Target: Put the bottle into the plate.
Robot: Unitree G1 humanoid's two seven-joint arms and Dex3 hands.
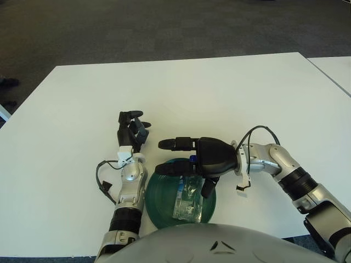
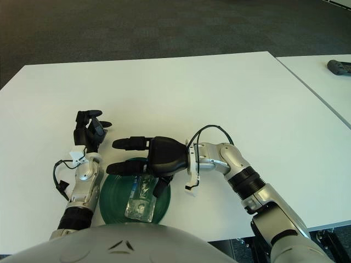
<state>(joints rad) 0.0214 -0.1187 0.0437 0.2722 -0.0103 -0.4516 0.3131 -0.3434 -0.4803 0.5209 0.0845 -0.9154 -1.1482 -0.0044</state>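
Over the green plate (image 1: pixel 159 204) on the white surface (image 1: pixel 219 98), the right hand (image 1: pixel 193 163) hovered, fingers spread, above the bottle (image 1: pixel 187 199) lying inside; a low withdrawal might knock it out, while the left hand (image 1: pixel 132 130) showed beside the plate.

Bottle (image 2: pixel 140 198) in green plate (image 2: pixel 112 205)

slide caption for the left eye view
Right hand open above the clear bottle lying in the green plate; left hand beside the plate's left.
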